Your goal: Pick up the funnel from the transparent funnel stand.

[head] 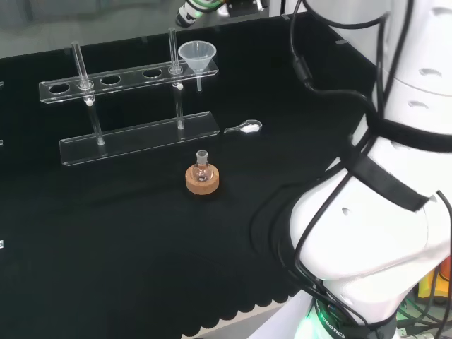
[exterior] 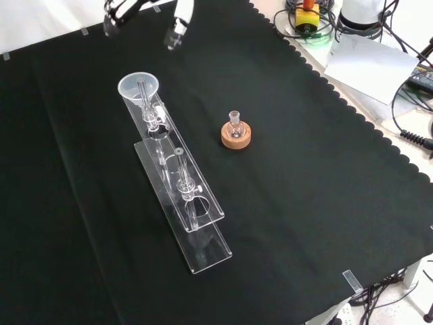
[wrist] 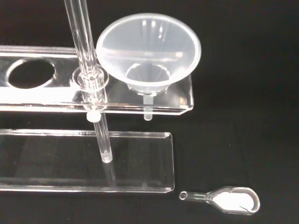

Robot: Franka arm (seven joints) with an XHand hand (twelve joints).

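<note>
Funnel (head: 197, 55) count is one: it sits in the end hole of the transparent funnel stand (head: 127, 79), at the stand's right end in the head view. One small flask (head: 203, 169) on one cork ring (head: 203, 181) stands near the stand's base, one clear spoon (head: 244, 128) just beside it. Above the funnel in the front view, the hand (exterior: 179, 22) hangs with fingers spread, holding nothing.

The robot hand (exterior: 145, 13) hangs at the front view's top edge, fingers spread, holding nothing.
</note>
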